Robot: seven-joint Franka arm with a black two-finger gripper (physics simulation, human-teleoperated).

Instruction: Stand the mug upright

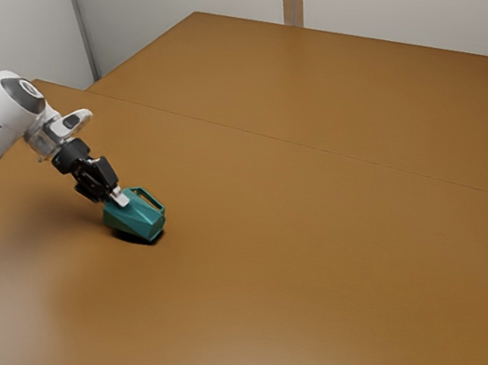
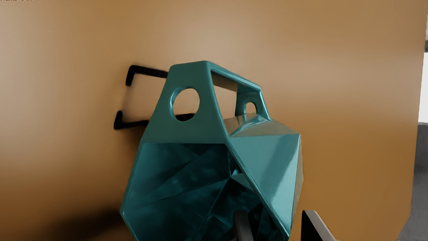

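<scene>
On table (image 1: pixel 299 296), exterior view's left: teal faceted mug (image 1: pixel 137 218) tipped sideways, handle (image 2: pixel 197 75) up; my tool (image 2: pixel 276 222) open, straddling wall, presumably for pinching and righting.

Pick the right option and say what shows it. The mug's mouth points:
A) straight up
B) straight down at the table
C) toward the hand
C: the wrist view, taken from the hand, looks right into the hollow inside of the mug.
</scene>
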